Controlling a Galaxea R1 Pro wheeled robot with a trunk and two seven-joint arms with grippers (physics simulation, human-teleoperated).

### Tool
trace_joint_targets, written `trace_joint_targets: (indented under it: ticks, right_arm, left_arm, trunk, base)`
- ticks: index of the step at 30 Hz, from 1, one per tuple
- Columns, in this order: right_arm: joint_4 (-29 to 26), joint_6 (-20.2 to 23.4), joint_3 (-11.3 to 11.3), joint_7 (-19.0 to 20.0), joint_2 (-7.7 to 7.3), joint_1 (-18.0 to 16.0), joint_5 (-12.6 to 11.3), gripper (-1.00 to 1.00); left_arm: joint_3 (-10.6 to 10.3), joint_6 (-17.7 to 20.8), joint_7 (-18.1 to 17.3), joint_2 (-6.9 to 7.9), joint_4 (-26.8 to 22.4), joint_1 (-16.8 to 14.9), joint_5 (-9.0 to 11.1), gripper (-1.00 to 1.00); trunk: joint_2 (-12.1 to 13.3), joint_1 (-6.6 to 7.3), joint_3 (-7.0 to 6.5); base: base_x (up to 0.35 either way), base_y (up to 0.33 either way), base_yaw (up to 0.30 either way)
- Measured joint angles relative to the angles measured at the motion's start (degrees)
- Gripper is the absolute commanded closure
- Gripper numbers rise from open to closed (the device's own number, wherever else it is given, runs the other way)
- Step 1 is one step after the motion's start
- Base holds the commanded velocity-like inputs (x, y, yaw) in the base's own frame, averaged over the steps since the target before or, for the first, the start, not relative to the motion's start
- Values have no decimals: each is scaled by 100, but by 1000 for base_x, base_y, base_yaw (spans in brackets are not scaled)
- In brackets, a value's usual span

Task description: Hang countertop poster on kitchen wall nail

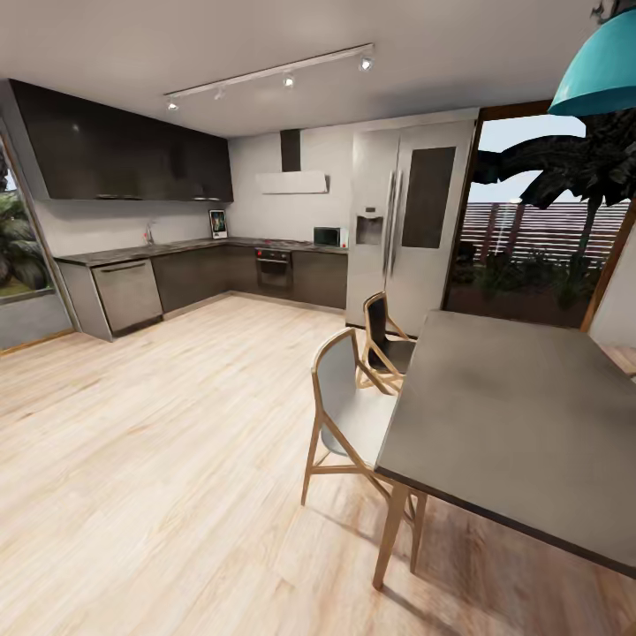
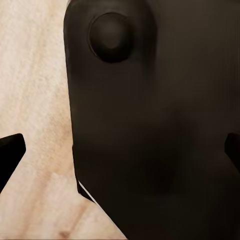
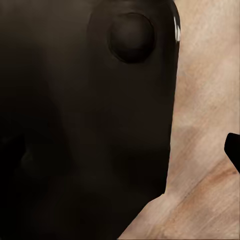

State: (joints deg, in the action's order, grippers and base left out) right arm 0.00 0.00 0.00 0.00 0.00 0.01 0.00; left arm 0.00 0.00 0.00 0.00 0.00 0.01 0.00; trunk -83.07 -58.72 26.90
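Observation:
Far across the room, the poster (image 1: 217, 223) stands upright on the kitchen countertop (image 1: 168, 251), leaning against the white wall in the corner; it is small and its artwork is blurred. The grey countertop runs in an L over dark cabinets. Any wall nails are too small to make out. My left gripper (image 2: 120, 152) is open, its black fingertips (image 2: 11, 152) wide apart over a dark part of my own body and the wooden floor. My right gripper (image 3: 120, 150) looks open too: one fingertip (image 3: 233, 150) sits at the frame's edge, the other lost against the dark body.
A grey dining table (image 1: 512, 415) with two wooden chairs (image 1: 349, 415) stands close on the right. A steel fridge (image 1: 411, 221), oven (image 1: 274, 268), microwave (image 1: 327, 236) and dishwasher (image 1: 126, 294) line the kitchen. Wide wooden floor (image 1: 177, 442) lies between me and the counters.

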Motion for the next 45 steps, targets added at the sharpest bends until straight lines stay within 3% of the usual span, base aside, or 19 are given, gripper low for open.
trace_joint_targets:
  ticks: [7, 24, 29, 30, 31, 32, 34, 38, 40, 45]
  right_arm:
    - [8, 99, -28, 0, 182, -33, -30, -100]
    - [8, 100, -29, 1, 183, -33, -30, -100]
    - [-155, -46, -1, -7, 22, -199, 37, -100]
    - [-321, -544, -8, -8, -118, -377, 34, -100]
    - [-1304, -590, -3, -13, -171, -407, 40, -100]
    - [-2371, -599, 0, -15, -185, -430, 44, -100]
    - [-3050, -614, -9, -20, -264, -419, 47, -100]
    - [-3575, -655, -32, -26, -380, -420, 44, -100]
    - [-3680, -738, -35, -29, -487, -411, 41, -100]
    - [-3647, -797, -33, -33, -570, -384, 35, -100]
  left_arm:
    - [-7, -8, -4, -52, -42, -17, 7, -100]
    - [-7, -8, -3, -52, -42, -17, 8, -100]
    - [33, -139, 5, -213, -194, 141, -28, -100]
    - [29, -803, 5, -304, -710, 321, -28, -100]
    - [35, -921, 7, -311, -1399, 334, -30, -100]
    - [34, -944, 7, -312, -2431, 330, -31, -100]
    - [28, -985, 5, -314, -3189, 336, -39, -100]
    - [45, -1016, 11, -313, -3783, 339, -66, -100]
    - [70, -1028, 14, -308, -3885, 340, -74, -100]
    - [92, -1167, 16, -305, -3939, 341, -68, -100]
  trunk:
    - [1, -1, -3]
    - [1, -1, -3]
    - [1, 0, -2]
    - [1, 0, -1]
    - [1, -1, -1]
    - [1, 0, -5]
    - [1, 0, -3]
    - [1, 0, -3]
    - [1, 0, -2]
    - [1, 0, -2]
  base:
    - [0, 0, 0]
    - [0, 0, 0]
    - [0, 0, 0]
    - [0, 0, 0]
    - [0, 0, 0]
    - [0, 0, 0]
    - [0, 0, 0]
    - [0, 0, 0]
    - [0, 0, 0]
    - [0, 0, 0]
